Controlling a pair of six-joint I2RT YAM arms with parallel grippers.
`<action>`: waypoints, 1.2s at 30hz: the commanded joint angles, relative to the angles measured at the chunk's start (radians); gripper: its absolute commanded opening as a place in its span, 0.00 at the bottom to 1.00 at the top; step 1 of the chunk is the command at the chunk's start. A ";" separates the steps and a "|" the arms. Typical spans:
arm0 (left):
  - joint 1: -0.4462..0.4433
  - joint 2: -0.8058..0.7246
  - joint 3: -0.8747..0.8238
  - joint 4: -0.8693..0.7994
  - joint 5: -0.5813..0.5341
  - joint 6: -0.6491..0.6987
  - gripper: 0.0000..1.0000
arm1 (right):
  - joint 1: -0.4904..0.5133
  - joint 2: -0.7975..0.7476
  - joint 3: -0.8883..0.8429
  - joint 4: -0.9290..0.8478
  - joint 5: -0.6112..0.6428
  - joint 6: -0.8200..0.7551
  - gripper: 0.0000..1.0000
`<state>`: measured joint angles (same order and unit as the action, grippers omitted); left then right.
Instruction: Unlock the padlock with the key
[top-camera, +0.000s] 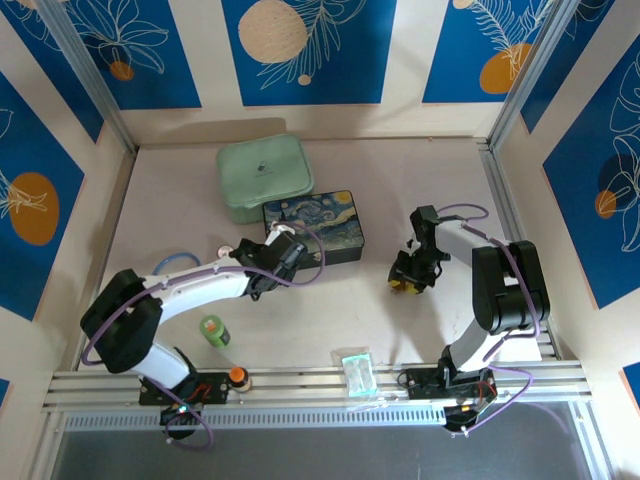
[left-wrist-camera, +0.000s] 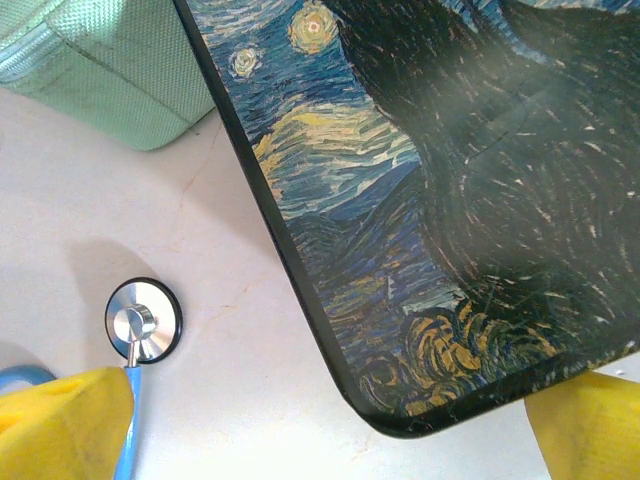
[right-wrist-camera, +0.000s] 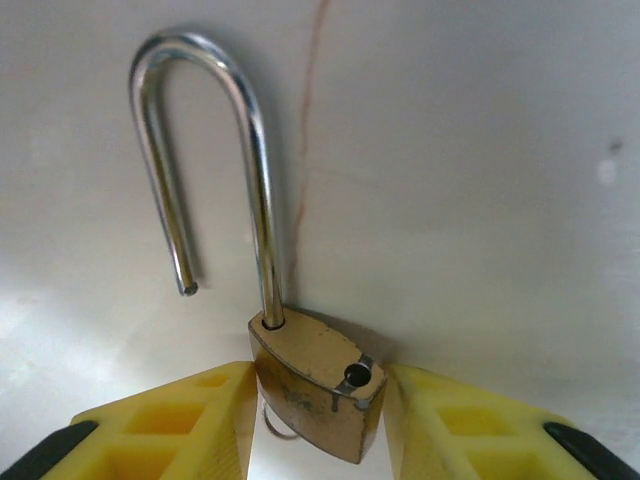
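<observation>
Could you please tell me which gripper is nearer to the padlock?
Right. The right gripper clamps the padlock between its fingers; the left gripper hovers open at the starry-night box, well away.

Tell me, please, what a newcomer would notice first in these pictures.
The brass padlock, its silver shackle standing open, sits clamped between the yellow fingers of the right hand, right of table centre. The starry-night painted box lies mid-table, with a mint-green case just behind it.
</observation>
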<state>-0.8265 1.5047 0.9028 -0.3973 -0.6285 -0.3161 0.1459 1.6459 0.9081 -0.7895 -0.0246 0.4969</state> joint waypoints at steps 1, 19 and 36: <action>0.020 -0.054 -0.010 0.030 0.016 -0.011 0.99 | -0.002 -0.029 0.015 -0.070 0.107 0.002 0.40; 0.102 -0.395 -0.167 0.182 0.036 0.151 0.99 | 0.124 -0.393 -0.060 0.181 0.264 -0.034 0.81; 0.541 -0.422 -0.574 0.885 0.272 0.401 1.00 | 0.048 -0.578 -0.437 0.965 0.503 -0.356 0.84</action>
<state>-0.3347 1.0573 0.3637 0.2867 -0.4644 0.0570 0.2264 1.0595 0.5392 -0.0463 0.3916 0.2104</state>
